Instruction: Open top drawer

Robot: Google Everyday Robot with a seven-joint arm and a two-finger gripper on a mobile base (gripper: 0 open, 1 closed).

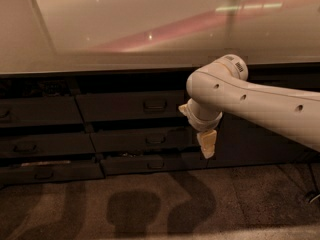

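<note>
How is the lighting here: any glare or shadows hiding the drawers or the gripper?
Camera view: dim, warm light; the glossy countertop carries a bright streak and a reddish reflected band. Camera view: the top drawer is dark, its handle legible; the pale gripper hangs lower, just right of it, well lit; soft shadows lie on the floor.
</note>
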